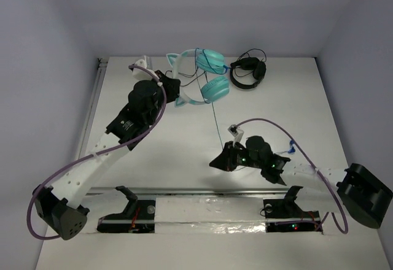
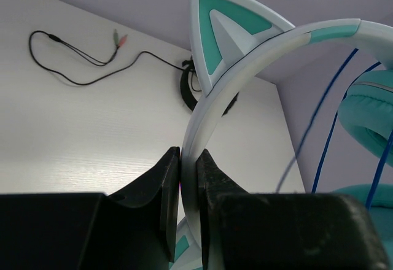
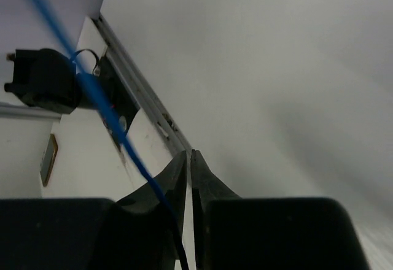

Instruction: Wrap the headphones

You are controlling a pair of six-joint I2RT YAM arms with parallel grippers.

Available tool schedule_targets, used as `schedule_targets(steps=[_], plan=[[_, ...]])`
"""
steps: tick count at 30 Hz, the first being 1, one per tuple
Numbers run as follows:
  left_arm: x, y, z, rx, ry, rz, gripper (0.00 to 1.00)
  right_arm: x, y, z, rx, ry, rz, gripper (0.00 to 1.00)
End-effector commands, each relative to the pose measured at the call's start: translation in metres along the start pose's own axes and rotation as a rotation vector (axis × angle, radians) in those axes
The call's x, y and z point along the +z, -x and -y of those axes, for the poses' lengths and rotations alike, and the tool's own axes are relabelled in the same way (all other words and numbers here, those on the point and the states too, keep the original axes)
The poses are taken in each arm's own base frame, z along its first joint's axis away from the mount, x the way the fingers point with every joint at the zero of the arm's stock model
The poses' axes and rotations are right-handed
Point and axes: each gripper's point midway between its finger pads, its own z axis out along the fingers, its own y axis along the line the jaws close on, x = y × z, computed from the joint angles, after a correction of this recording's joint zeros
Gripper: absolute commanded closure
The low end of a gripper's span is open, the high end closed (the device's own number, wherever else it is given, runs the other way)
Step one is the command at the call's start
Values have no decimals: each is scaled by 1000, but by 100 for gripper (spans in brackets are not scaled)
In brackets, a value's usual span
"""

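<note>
Left end effector (image 2: pixel 188 154) tight on headphones (image 2: pixel 245 61), right (image 3: pixel 189 154) on cable (image 3: pixel 92 92); clear only wrist-side.

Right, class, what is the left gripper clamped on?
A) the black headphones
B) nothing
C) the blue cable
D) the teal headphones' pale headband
D: the left wrist view shows the left gripper shut on the pale headband, the band pinched between its jaws.

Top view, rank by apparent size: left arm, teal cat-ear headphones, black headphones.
1. left arm: largest by far, though it also sits nearer the camera, which inflates it.
2. teal cat-ear headphones.
3. black headphones: clearly smaller than the teal pair held up nearer the camera, so the comparison isn't fair.
</note>
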Motion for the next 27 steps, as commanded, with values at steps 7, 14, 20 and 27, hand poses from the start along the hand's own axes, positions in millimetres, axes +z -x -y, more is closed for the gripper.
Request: schedule_targets(steps=[7,14,20,27], plan=[[26,77,-18,-31,143,288,100,13,-45,-53,-49,24,-147,100],[49,28,-81,99,370,228,100,-6,-46,-102,-135,17,-251,100],[36,-47,-108,212,411,91,100,-28,2,-111,-293,-161,-222,100],[4,-112,-122,301,397,-60,100,-15,60,-125,-440,-266,-89,100]])
